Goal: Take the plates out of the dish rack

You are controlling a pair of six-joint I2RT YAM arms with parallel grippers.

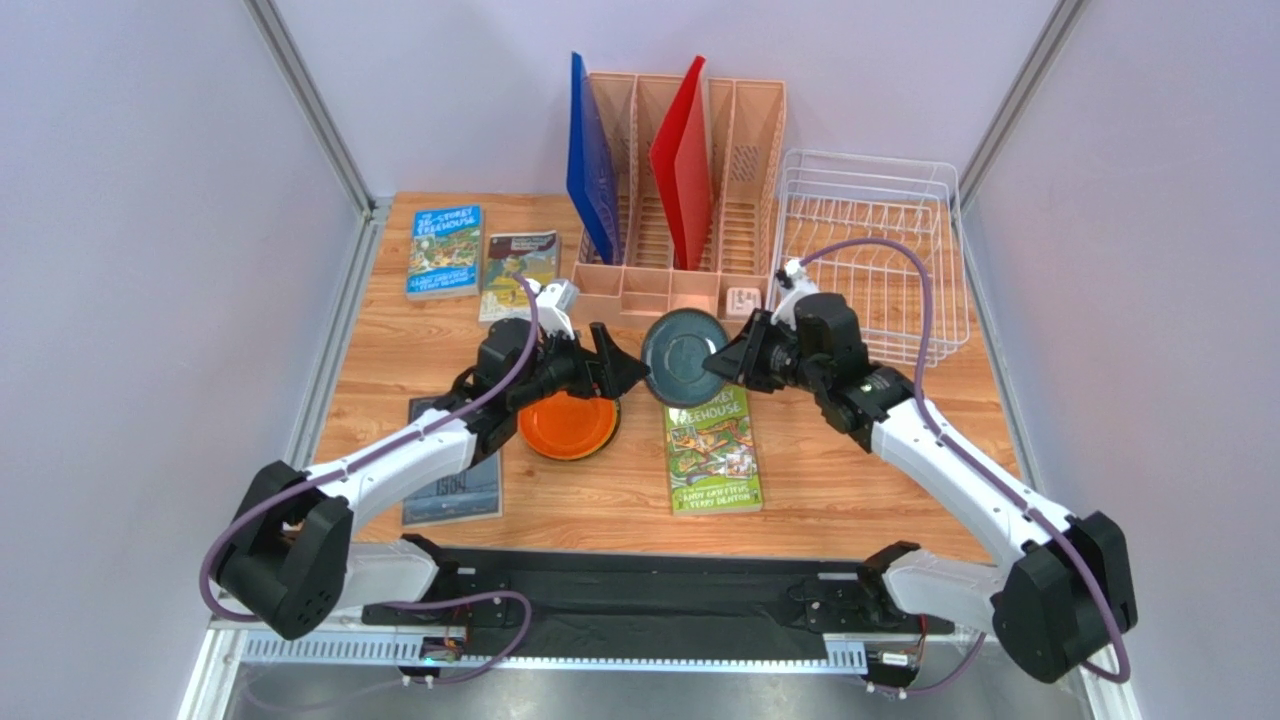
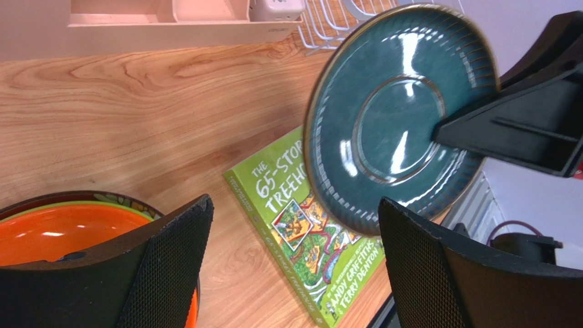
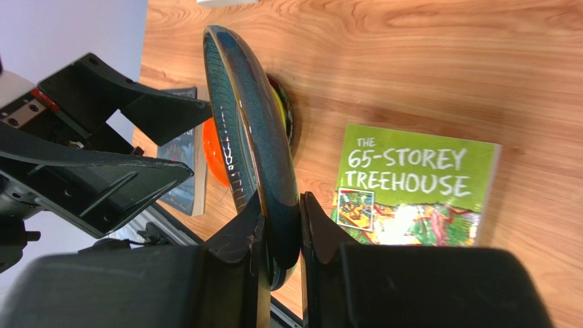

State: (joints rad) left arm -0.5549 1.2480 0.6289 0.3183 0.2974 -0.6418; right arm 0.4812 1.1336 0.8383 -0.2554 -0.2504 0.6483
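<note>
My right gripper (image 3: 280, 205) is shut on the rim of the dark teal-grey plate (image 1: 684, 357), holding it on edge above the table's middle. The plate's face (image 2: 397, 116) is turned toward my left gripper (image 2: 294, 212), which stands open just left of it, its fingers apart from the plate. Under the left gripper (image 1: 613, 365) sits a stack of plates with the orange plate (image 1: 568, 426) on top. A lime green rim (image 2: 82, 205) and a dark patterned rim show beneath it. The white wire dish rack (image 1: 872, 162) stands at the back right, and I see no plates in it.
A pink file organiser (image 1: 684, 195) with a blue and a red folder stands at the back centre, a small white box (image 1: 742, 302) in its front right compartment. A green book (image 1: 711, 450) lies under the held plate. Two books (image 1: 446, 251) lie back left, a dark one (image 1: 458, 480) front left.
</note>
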